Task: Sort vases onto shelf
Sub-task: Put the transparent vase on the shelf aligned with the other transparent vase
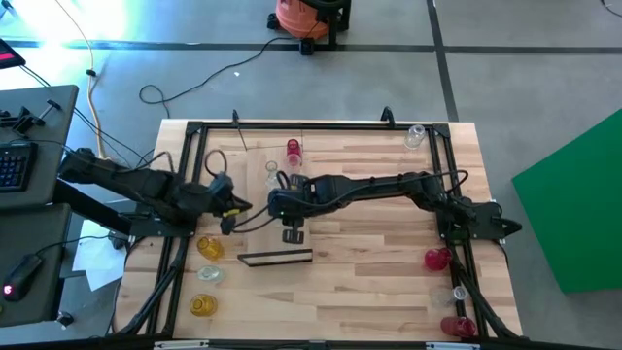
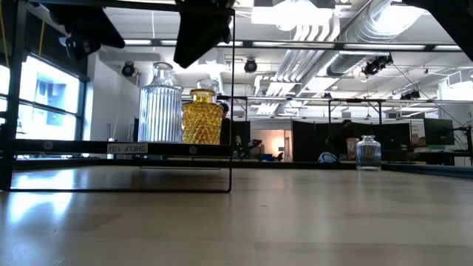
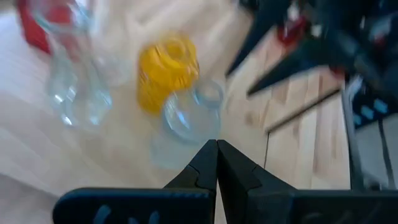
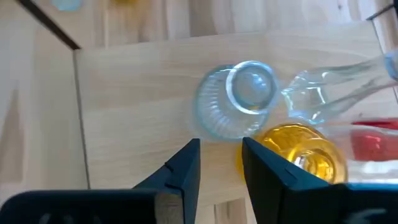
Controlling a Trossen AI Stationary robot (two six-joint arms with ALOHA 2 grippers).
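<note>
The shelf (image 1: 275, 258) is a light-wood board (image 4: 137, 93) raised on a thin black frame (image 2: 126, 148). On it stand a ribbed clear vase (image 4: 236, 99), an amber vase (image 4: 305, 152), a taller clear vase (image 4: 329, 93) and a red vase (image 1: 293, 149). My right gripper (image 4: 221, 158) hangs open above the board, pointing down, just short of the ribbed clear vase and beside the amber one. My left gripper (image 3: 216, 155) is shut and hovers at the shelf's left side (image 1: 233, 206), with the vases ahead of it. More vases stand on the table.
Left of the shelf stand an amber vase (image 1: 209, 246), a clear vase (image 1: 207, 275) and another amber vase (image 1: 201, 305). Near the right edge are a red vase (image 1: 436, 259), a clear vase (image 1: 461, 292) and a red vase (image 1: 457, 326). A clear vase (image 1: 416, 136) stands at the far right corner.
</note>
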